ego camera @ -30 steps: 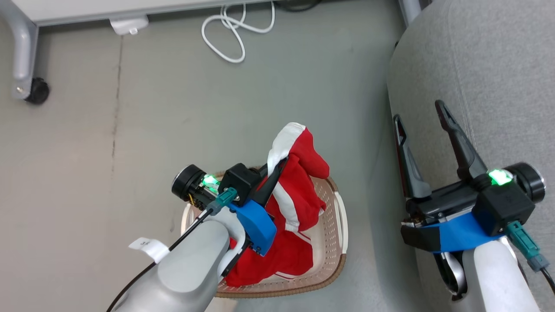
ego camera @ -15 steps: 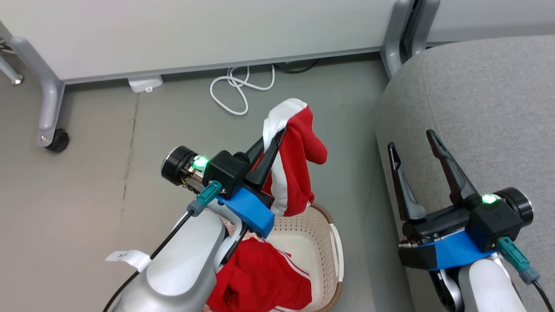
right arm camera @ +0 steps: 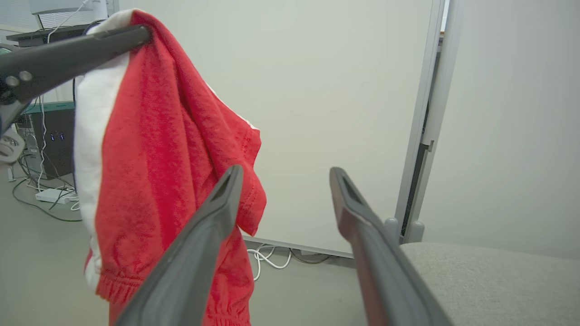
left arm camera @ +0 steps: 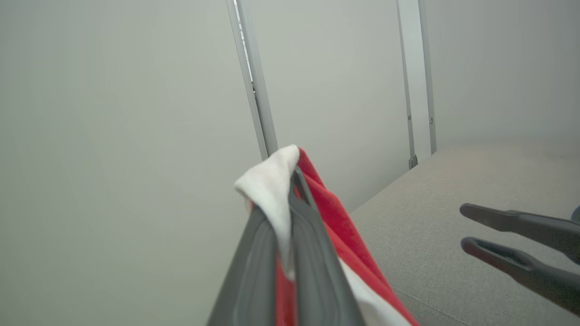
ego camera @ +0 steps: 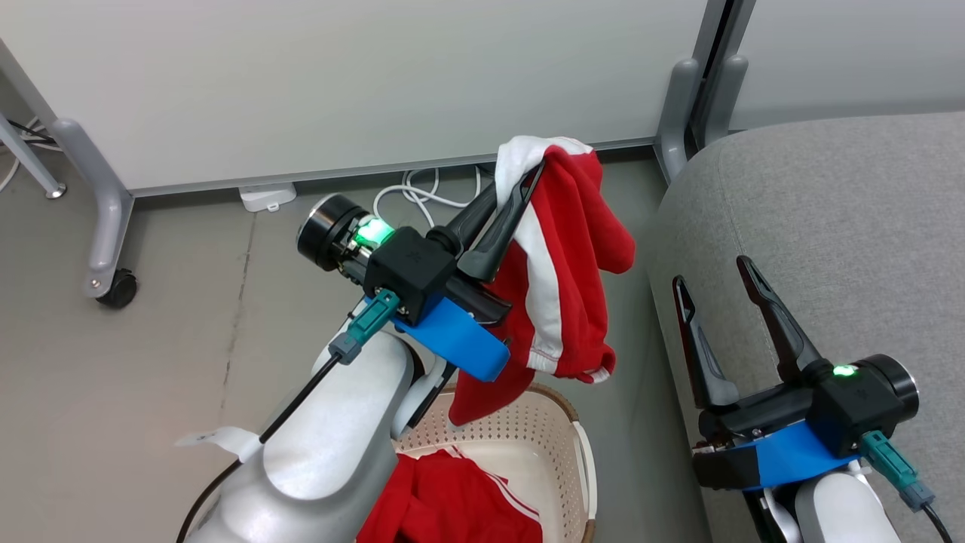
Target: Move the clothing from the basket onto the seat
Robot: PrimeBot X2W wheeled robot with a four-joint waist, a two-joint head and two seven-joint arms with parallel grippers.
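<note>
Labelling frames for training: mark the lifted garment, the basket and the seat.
lifted garment (ego camera: 584, 249), head view, red cloth beside the white stripe.
basket (ego camera: 528, 426), head view, perforated inner wall.
seat (ego camera: 829, 211), head view, bare grey top.

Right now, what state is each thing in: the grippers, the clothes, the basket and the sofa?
left gripper: shut on the raised garment.
raised garment: hanging from the left gripper, above the basket.
right gripper: open, holding nothing.
other garment: lying in the basket.
basket: upright on the floor.
sofa: no garment on the part in view.
</note>
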